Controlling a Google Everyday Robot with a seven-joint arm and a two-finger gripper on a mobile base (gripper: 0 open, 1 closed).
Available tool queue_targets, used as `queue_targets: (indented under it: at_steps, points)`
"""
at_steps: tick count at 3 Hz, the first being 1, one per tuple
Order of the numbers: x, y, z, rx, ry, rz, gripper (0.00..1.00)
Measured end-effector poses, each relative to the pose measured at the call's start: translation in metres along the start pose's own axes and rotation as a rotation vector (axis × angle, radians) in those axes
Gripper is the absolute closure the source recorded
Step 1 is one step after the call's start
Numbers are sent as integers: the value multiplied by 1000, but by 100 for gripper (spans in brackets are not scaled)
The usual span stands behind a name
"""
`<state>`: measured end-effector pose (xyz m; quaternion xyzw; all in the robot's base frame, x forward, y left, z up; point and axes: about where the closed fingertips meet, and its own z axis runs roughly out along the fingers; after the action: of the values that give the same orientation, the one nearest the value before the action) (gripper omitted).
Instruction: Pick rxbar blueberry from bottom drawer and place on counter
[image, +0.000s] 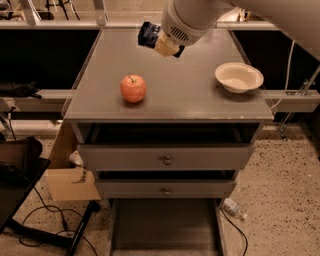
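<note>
My gripper (159, 44) hangs from the big white arm at the top of the camera view, above the back middle of the counter (185, 97). It is shut on the rxbar blueberry (147, 34), a dark blue wrapper with pale print that sticks out to its left, held in the air above the counter. The bottom drawer (160, 227) is pulled open at floor level and its grey floor is bare.
A red apple (133, 88) stands on the counter's front left. A white bowl (239, 76) sits at the right edge. Two knobbed drawers (166, 159) are slightly open below the top. A cardboard box (70, 182) and cables lie on the floor at left, and a small bottle (234, 208) at right.
</note>
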<state>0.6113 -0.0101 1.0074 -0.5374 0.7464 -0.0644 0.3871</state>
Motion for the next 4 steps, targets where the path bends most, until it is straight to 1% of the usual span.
queue_targets:
  at_steps: [1,2,3,4]
  points:
    - [2,-46,46,21,-132,20,100]
    - [-6,-77,103,-11,-264,13,100]
    - [-3,-83,207,-116,-300,-29,100]
    - [10,-78,274,-193,-261,-21,100]
